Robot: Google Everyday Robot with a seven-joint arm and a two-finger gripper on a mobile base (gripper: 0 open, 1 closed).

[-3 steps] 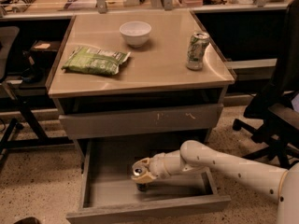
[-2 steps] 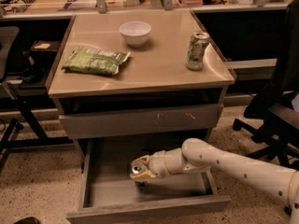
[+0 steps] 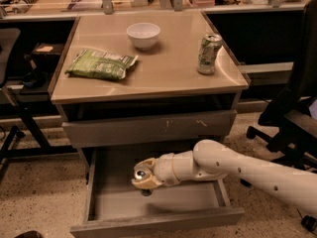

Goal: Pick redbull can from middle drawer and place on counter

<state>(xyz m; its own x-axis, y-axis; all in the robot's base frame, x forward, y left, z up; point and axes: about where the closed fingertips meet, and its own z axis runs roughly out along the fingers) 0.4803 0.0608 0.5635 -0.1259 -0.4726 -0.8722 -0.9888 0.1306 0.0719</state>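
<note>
The counter (image 3: 163,68) is a smooth, glossy beige rectangle with a thin lighter edge, sitting on top of a grey cabinet. Below the counter's front edge is 1 closed drawer front (image 3: 148,129), flat and grey with pale scratch marks. Lower again below the counter, the middle drawer (image 3: 158,224) is pulled out. It is a wide, shallow grey box with a plain front and a matte floor.

The gripper (image 3: 142,178) is inside that open drawer, under the counter's front middle. Its 2 pale beige fingers are pinched around the redbull can (image 3: 141,173). Only the can's round silver top shows clearly, tilted toward the camera, with its dark lower end just below the fingers. The rounded, cream-coloured arm (image 3: 233,167) reaches in from beyond the counter's right side.

On the counter's right edge, a taller green-and-white can (image 3: 208,53) stands upright. A round white bowl (image 3: 143,35) sits at the counter's back middle. A crinkled green bag (image 3: 101,65) lies flat on the counter's left half.
</note>
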